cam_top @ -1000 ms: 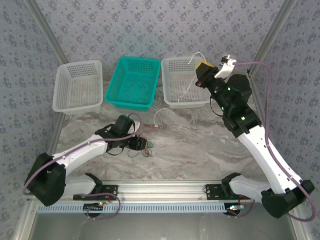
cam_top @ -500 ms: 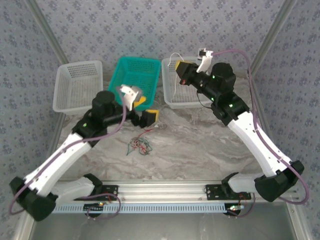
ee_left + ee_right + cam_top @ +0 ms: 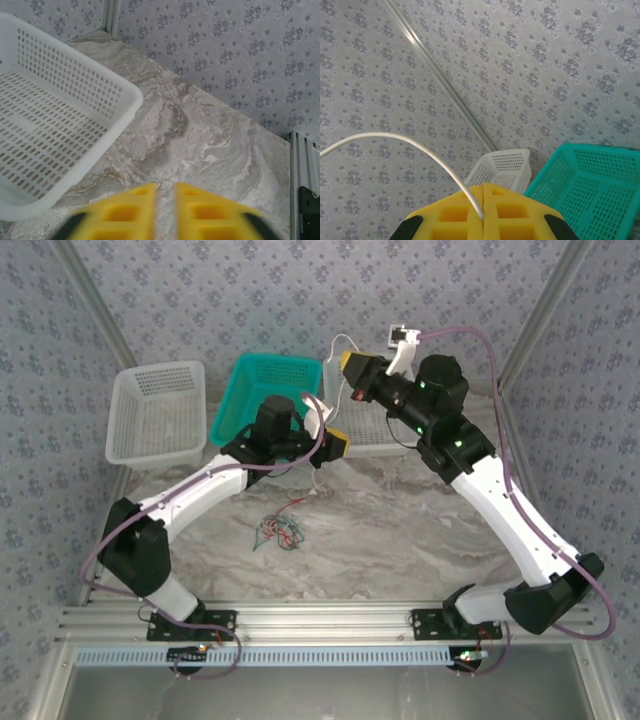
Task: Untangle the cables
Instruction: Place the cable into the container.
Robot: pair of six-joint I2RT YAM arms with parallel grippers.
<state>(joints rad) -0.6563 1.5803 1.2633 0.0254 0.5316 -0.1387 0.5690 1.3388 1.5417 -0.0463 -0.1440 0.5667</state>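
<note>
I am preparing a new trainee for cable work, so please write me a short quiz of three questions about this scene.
1. How many baskets stand on the table?
2. True or false: the right fingers are shut on a white cable.
3. Where is the clump of green and red cables? A inside a basket; B loose on the table; C hanging from the right fingers.
Key: 1 three; 2 true; 3 B.
</note>
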